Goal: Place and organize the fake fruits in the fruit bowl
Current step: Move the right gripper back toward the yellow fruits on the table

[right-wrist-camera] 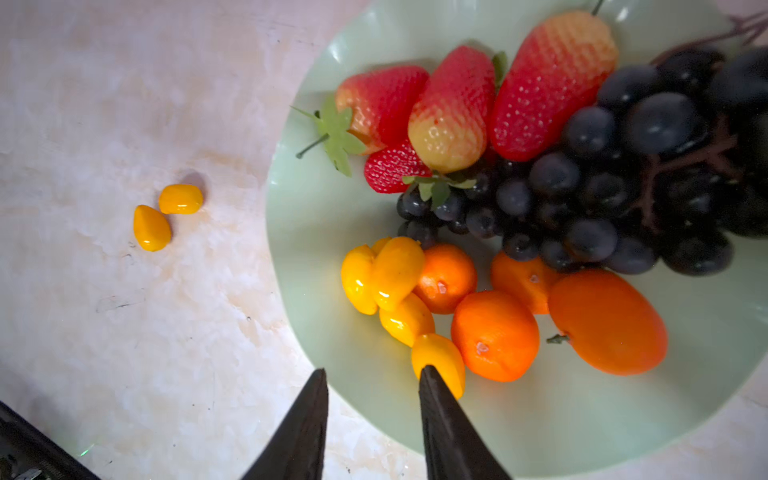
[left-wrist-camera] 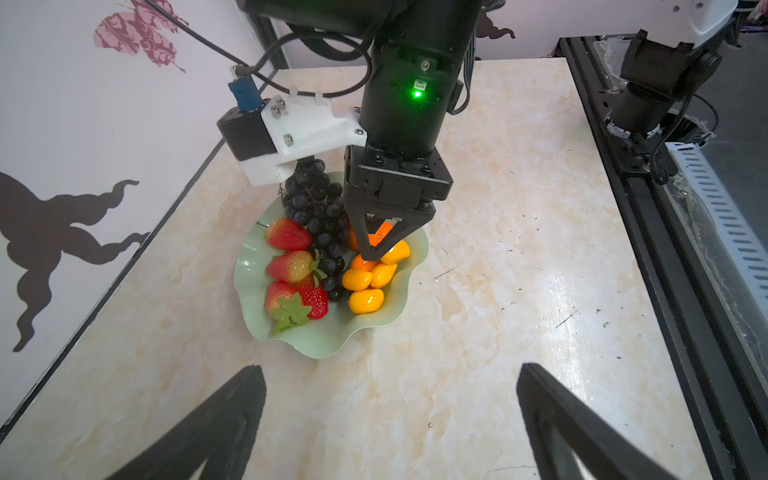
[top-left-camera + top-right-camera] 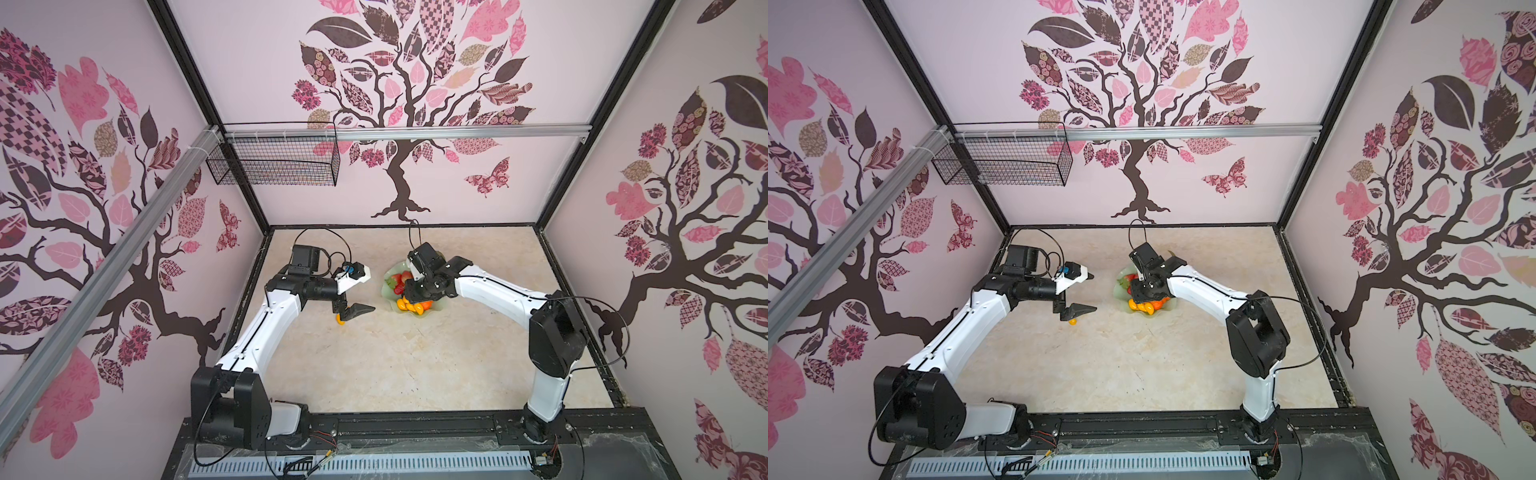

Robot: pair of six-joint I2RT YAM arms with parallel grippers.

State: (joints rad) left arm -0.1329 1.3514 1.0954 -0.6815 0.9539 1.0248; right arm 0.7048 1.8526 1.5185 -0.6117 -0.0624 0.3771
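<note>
In both top views the left jaws hang wide open, empty, over a loose kumquat (image 3: 340,319) on the desk (image 3: 374,365); rightward, the right jaws, part open and empty, hover over the fruit bowl (image 3: 441,304) of fake fruits (image 3: 405,277). The kumquat looks light, hard, slippery: pinch its short middle; no writing is readable

High stereo pair; wrists facing fruit bowl (image 2: 324,347)
</note>
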